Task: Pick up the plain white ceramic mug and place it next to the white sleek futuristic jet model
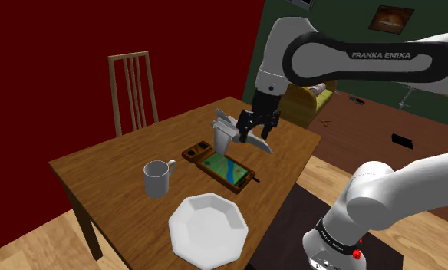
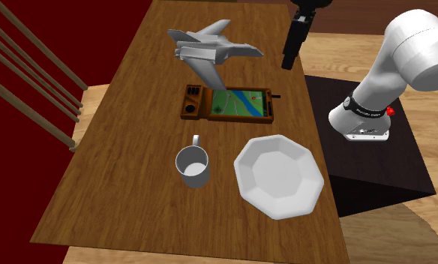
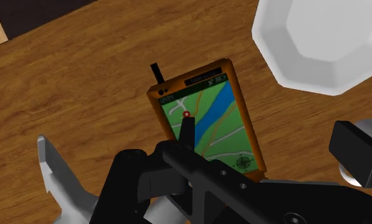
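Note:
The white mug (image 1: 159,179) (image 2: 193,166) stands upright on the wooden table (image 1: 100,165), handle toward the device. The grey-white jet model (image 1: 225,132) (image 2: 210,51) (image 3: 58,181) rests at the table's far end directly on the tabletop. My black gripper (image 1: 258,129) (image 2: 289,61) (image 3: 242,162) hangs open above the table just beside the jet, over the handheld map device, with nothing between its fingers. It is well apart from the mug. In the wrist view one finger (image 3: 355,147) partly hides a pale rounded shape.
An orange-brown handheld map device (image 1: 224,164) (image 2: 229,103) (image 3: 207,121) lies between jet and mug. A white octagonal plate (image 1: 209,230) (image 2: 279,176) (image 3: 325,41) sits near the table's front corner. A wooden chair (image 1: 132,90) stands behind the table.

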Robot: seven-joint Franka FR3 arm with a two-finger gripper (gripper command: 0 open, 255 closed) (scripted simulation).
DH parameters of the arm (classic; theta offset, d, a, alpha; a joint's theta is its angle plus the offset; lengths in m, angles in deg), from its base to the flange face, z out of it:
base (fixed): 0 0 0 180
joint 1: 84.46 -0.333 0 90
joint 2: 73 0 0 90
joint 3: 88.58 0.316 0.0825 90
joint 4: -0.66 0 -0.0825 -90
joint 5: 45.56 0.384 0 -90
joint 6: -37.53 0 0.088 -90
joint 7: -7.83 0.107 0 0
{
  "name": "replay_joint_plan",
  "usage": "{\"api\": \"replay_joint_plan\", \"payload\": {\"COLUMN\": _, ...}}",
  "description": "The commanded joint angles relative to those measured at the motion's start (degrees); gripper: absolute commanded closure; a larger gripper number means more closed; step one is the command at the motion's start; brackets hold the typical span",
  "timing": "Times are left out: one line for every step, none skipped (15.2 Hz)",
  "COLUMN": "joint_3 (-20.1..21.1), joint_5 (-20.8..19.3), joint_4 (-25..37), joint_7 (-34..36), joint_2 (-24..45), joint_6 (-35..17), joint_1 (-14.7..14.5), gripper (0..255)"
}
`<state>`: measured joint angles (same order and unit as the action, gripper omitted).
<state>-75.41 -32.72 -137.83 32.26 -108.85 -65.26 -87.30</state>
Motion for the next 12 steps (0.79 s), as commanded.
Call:
{"api": "replay_joint_plan", "payload": {"joint_3": 2.8, "joint_5": 0.5, "joint_4": 1.2, "joint_7": 3.6, "joint_2": 3.0, "joint_6": -2.5, "joint_1": -0.1, "gripper": 0}}
{"api": "replay_joint_plan", "payload": {"joint_3": 4.2, "joint_5": 0.5, "joint_4": 2.0, "joint_7": 5.3, "joint_2": 4.7, "joint_6": -3.8, "joint_1": -0.1, "gripper": 0}}
{"api": "replay_joint_plan", "payload": {"joint_3": 5.6, "joint_5": 0.4, "joint_4": 2.8, "joint_7": 7.1, "joint_2": 6.5, "joint_6": -5.0, "joint_1": 0.0, "gripper": 0}}
{"api": "replay_joint_plan", "payload": {"joint_3": 6.9, "joint_5": 0.2, "joint_4": 3.8, "joint_7": 8.9, "joint_2": 8.4, "joint_6": -6.2, "joint_1": 0.1, "gripper": 0}}
{"api": "replay_joint_plan", "payload": {"joint_3": 8.3, "joint_5": -0.1, "joint_4": 4.8, "joint_7": 10.8, "joint_2": 10.3, "joint_6": -7.4, "joint_1": 0.2, "gripper": 0}}
{"api": "replay_joint_plan", "payload": {"joint_3": 9.6, "joint_5": -0.6, "joint_4": 5.9, "joint_7": 12.7, "joint_2": 12.3, "joint_6": -8.5, "joint_1": 0.4, "gripper": 0}}
{"api": "replay_joint_plan", "payload": {"joint_3": 10.9, "joint_5": -1.2, "joint_4": 7.1, "joint_7": 14.6, "joint_2": 14.3, "joint_6": -9.5, "joint_1": 0.6, "gripper": 0}}
{"api": "replay_joint_plan", "payload": {"joint_3": 12.2, "joint_5": -2.0, "joint_4": 8.3, "joint_7": 16.6, "joint_2": 16.4, "joint_6": -10.5, "joint_1": 0.9, "gripper": 0}}
{"api": "replay_joint_plan", "payload": {"joint_3": 13.5, "joint_5": -2.9, "joint_4": 9.7, "joint_7": 18.7, "joint_2": 18.6, "joint_6": -11.5, "joint_1": 1.1, "gripper": 0}}
{"api": "replay_joint_plan", "payload": {"joint_3": 14.7, "joint_5": -4.0, "joint_4": 11.1, "joint_7": 20.9, "joint_2": 20.9, "joint_6": -12.3, "joint_1": 1.3, "gripper": 0}}
{"api": "replay_joint_plan", "payload": {"joint_3": 15.9, "joint_5": -5.3, "joint_4": 12.6, "joint_7": 23.1, "joint_2": 23.3, "joint_6": -13.1, "joint_1": 1.5, "gripper": 0}}
{"api": "replay_joint_plan", "payload": {"joint_3": 17.0, "joint_5": -6.8, "joint_4": 14.2, "joint_7": 25.4, "joint_2": 25.7, "joint_6": -13.8, "joint_1": 1.6, "gripper": 0}}
